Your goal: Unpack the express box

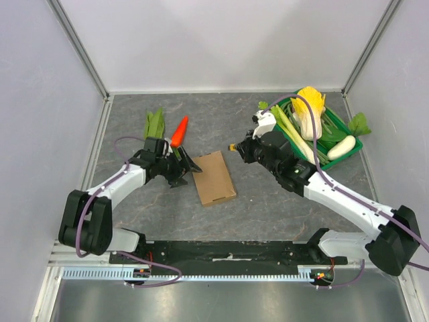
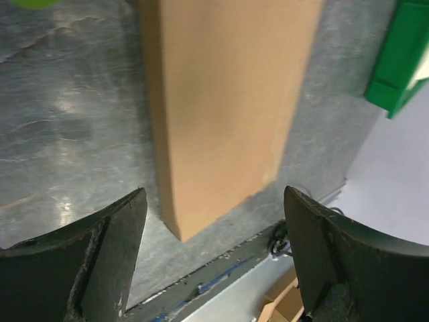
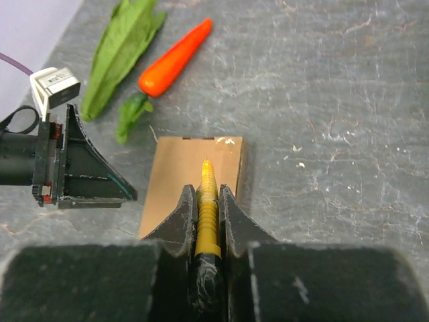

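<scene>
Right pincer [image 3: 207, 192] is clamped tight on a yellow ridged tool [image 3: 208, 215], its tip over the express box [image 1: 214, 178], which lies flat mid-scene on the desk [image 1: 134, 208]. Left pincer [image 1: 188, 164] stands wide open just left of it.

The express box [image 1: 214, 178] is smooth matt cardboard. The table [image 1: 268, 201] is mottled grey with a faint sheen; the crate [image 2: 401, 57] is glossy plastic, the yellow tool [image 3: 206, 201] ribbed.

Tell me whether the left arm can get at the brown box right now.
Probably yes: the left claw stands open right beside the box's left edge, with nothing between them.
</scene>
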Tool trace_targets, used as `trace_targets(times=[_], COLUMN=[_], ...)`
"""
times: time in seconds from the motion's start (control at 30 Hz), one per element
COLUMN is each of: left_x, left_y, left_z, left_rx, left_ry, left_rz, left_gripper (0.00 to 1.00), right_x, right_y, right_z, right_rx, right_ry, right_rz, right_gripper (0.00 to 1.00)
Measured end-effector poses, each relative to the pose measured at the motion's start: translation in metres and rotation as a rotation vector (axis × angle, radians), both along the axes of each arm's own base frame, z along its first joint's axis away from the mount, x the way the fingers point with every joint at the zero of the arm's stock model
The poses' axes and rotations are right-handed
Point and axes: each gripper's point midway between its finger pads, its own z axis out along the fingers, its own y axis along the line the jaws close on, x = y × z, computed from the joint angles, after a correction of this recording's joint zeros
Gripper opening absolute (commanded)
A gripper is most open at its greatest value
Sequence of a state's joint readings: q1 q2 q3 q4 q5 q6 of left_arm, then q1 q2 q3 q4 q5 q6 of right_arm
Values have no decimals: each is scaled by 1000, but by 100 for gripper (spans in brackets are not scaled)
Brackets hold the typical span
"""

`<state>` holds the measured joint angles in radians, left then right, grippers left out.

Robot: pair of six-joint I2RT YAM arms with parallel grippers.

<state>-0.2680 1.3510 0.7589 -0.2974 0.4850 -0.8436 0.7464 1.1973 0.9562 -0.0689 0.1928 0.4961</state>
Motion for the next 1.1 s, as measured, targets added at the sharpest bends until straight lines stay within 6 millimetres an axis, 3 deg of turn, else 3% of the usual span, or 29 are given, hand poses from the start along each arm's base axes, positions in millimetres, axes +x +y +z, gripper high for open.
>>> trace_targets(times=[0.1,0.47,0.53,0.9,1.1], left_x=[-5,13,20,38,44], left_y=[6,4,1,-3,-1], left_z=[-24,-62,-62,-70,-70], left_rx=[51,107,114,195,238], left_ry=[44,67,67,54,24], left_rz=[3,-27,-33,-64,-96], left_gripper=[87,86,84,50,37], right_x=[0,16,20,37,39], right_y=[1,18,18,20,22], right_z=[-22,-69,-75,-117,-122], right_rx=[-35,-113,-132,-214,-205], right_ry=[17,23,21,59,75], right_rz=[-6,4,-7,-52,-65], right_gripper=[0,0,0,0,0])
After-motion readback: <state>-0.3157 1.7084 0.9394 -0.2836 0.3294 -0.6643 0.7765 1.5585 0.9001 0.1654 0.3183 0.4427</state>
